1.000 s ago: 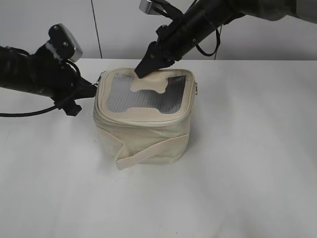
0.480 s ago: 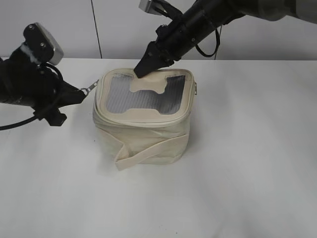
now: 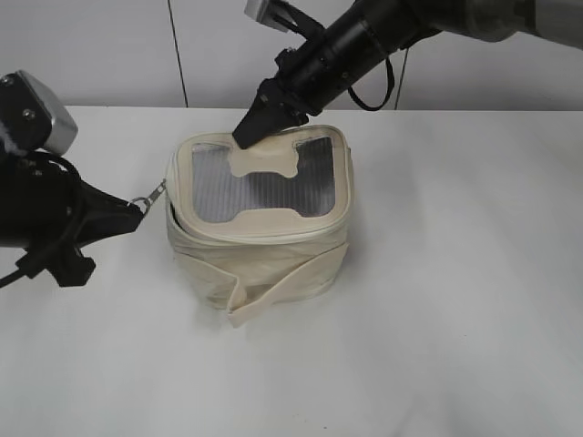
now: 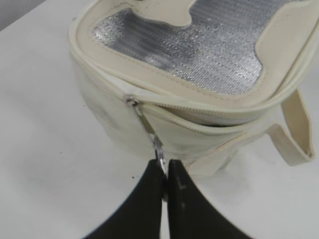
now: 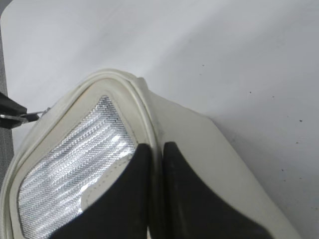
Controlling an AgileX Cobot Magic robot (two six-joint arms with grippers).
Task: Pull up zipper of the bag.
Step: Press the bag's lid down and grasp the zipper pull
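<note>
- So the bag (image 3: 260,223) sits pretty much mid-worktop (image 3: 455,319), leaning a bit, with its grey mesh top (image 3: 255,187) facing up and tipped toward the camera.
- The wide cream strap (image 3: 273,287) runs across the near face, and its lower end sticks out by the bottom near corner.
- Left tool (image 3: 135,211) is off to the left of the bag, tips pinched tight together on the silver zipper pull (image 4: 148,130). The wrist view shows the ring end squeezed right between the black fingers (image 4: 187,209).
- The pull is stretched out straight from the bag's left side toward that tool, looks taut.
- The zipper (image 4: 209,122) track on the left/near side looks gappy to the right of the slider, with the lid edge lifted off the body there.
- Right tool (image 3: 248,135) comes in from the far right and is clamped on the far rim of the bag, a thin fold of cream fabric caught between its two fingers (image 5: 124,199).
- Both arms are black; the left one's wrist camera block (image 3: 36,114) is over at the far left edge.
</note>
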